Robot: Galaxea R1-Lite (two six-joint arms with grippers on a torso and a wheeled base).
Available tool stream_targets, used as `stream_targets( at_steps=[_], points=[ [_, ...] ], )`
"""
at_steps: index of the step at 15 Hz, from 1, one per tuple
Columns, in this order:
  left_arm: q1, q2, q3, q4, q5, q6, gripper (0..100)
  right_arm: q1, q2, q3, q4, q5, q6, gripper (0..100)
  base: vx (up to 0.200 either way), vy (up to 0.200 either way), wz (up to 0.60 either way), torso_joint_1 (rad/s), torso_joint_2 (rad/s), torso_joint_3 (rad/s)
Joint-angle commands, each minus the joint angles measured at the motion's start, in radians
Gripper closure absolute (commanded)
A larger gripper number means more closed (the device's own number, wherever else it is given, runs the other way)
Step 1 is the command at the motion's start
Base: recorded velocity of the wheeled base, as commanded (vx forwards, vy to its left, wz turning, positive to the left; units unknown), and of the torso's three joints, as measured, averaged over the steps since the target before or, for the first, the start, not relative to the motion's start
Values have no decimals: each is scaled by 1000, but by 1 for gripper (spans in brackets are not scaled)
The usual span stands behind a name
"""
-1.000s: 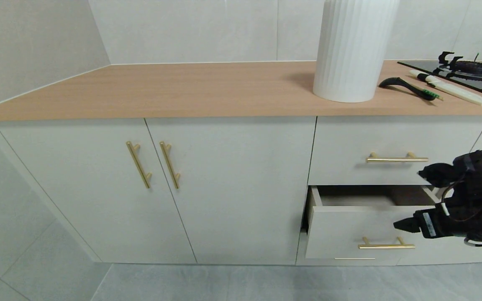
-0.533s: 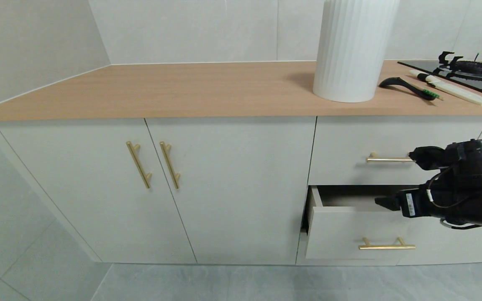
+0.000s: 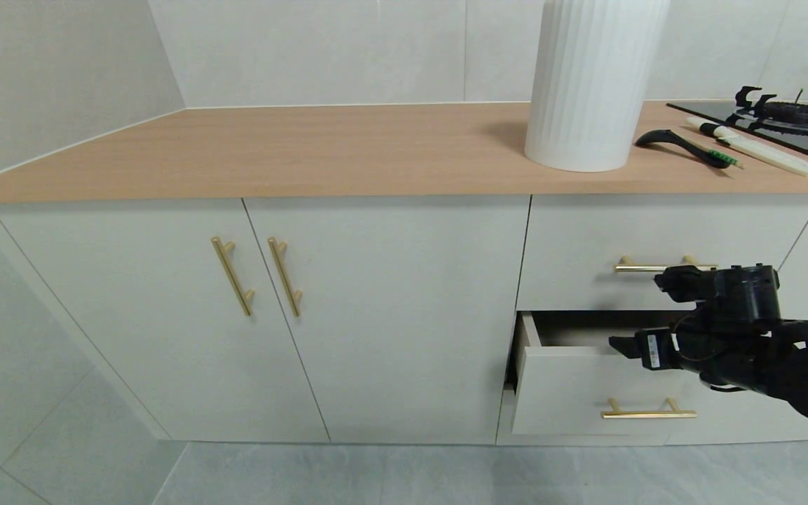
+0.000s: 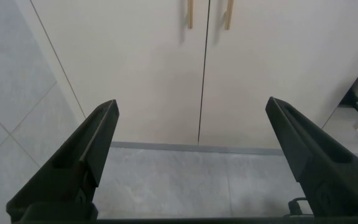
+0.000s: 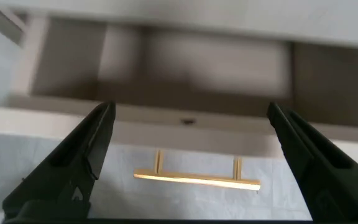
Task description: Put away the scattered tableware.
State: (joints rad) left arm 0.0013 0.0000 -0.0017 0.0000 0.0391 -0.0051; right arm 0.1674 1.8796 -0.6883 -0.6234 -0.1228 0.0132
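- Hovering our right hand [image 3: 637, 311], spread wide and empty, just in front of the open lower drawer [image 3: 586, 382].
- We judge nothing stowed yet: black ladle [image 3: 684, 146] and white knife [image 3: 762, 149] lie on the surface [image 3: 306, 151] above that drawer.

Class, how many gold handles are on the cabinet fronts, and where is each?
4. Left door handle and right door handle, upright side by side; upper drawer handle on the shut drawer; lower drawer handle on the open drawer. Others may lie out of frame.
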Motion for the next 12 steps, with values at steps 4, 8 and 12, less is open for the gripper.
stream_targets(
  at_steps=[4, 8, 12],
  points=[
    [0, 2, 0, 0, 1, 1, 0, -8, 30, 3, -12, -1, -1, 0, 0, 0, 0, 0, 0, 0],
    [0, 2, 0, 0, 1, -1, 0, -16, 10, 4, -2, 0, 11, 0, 0, 0, 0, 0, 0, 0],
    [0, 2, 0, 0, 1, 1, 0, -16, -17, 0, 79, 0, 10, 0, 0, 0, 0, 0, 0, 0]
  ],
)
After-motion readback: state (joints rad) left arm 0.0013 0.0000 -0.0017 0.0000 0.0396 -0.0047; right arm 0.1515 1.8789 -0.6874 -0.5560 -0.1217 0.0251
